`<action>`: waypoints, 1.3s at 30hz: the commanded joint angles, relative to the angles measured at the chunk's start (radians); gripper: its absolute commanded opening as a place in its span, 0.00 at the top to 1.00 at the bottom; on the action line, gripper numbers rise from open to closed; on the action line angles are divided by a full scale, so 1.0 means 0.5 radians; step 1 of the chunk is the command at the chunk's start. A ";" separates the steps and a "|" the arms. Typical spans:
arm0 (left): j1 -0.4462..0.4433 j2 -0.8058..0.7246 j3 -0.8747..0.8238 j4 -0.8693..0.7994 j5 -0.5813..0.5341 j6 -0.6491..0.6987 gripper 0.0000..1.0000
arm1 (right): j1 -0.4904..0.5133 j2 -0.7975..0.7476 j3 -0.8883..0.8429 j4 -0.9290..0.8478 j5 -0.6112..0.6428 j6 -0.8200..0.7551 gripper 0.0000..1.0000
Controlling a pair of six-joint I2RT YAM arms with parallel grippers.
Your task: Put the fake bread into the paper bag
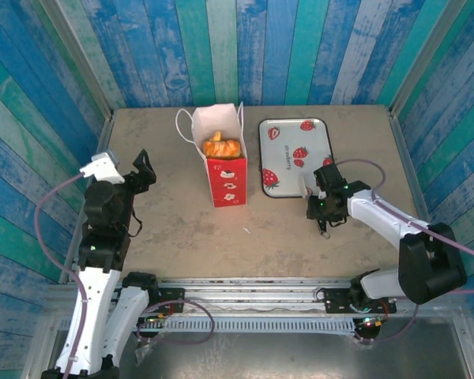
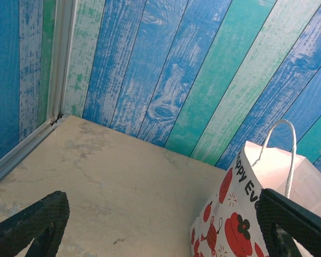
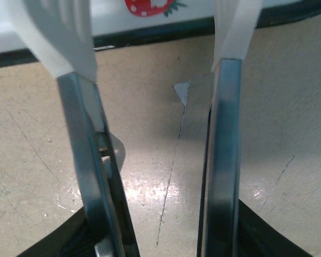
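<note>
Red-and-white paper bag (image 1: 224, 170), golden-orange bread (image 1: 221, 146)

arms (image 1: 383, 217): white shells, black joints | cables: purple (looped)

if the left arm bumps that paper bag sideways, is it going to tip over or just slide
Probably tip. The paper bag stands tall and narrow on the table, and the fake bread sits heaped near its open mouth, so it looks top-heavy. Its thin paper walls would likely crumple rather than push back.
</note>
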 commanded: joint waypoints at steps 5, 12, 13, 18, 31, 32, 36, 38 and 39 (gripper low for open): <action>0.005 -0.043 -0.046 0.078 -0.081 0.013 0.06 | 0.004 0.084 -0.079 0.078 -0.071 0.032 0.41; 0.007 -0.040 -0.045 0.091 -0.087 0.007 0.06 | 0.004 0.149 -0.075 0.093 -0.086 0.032 0.38; 0.006 -0.040 -0.048 0.093 -0.090 0.004 0.06 | 0.003 0.139 -0.076 0.092 -0.084 0.032 0.37; 0.006 -0.029 -0.072 0.106 -0.095 -0.010 0.06 | 0.004 0.070 -0.026 0.052 -0.083 0.012 0.29; 0.005 0.017 -0.170 0.170 -0.098 -0.079 0.06 | -0.018 -0.300 0.292 -0.204 0.181 -0.059 0.13; 0.005 0.020 -0.195 0.187 -0.103 -0.097 0.06 | -0.025 -0.347 0.307 -0.196 0.224 -0.063 0.12; 0.007 0.028 -0.339 0.273 -0.162 -0.183 0.06 | -0.063 -0.515 0.330 -0.146 0.497 -0.147 0.03; 0.006 0.036 -0.419 0.338 -0.215 -0.218 0.06 | -0.087 -0.586 0.300 -0.080 0.628 -0.180 0.00; 0.006 0.045 -0.455 0.373 -0.251 -0.237 0.06 | -0.110 -0.622 0.276 -0.027 0.670 -0.205 0.00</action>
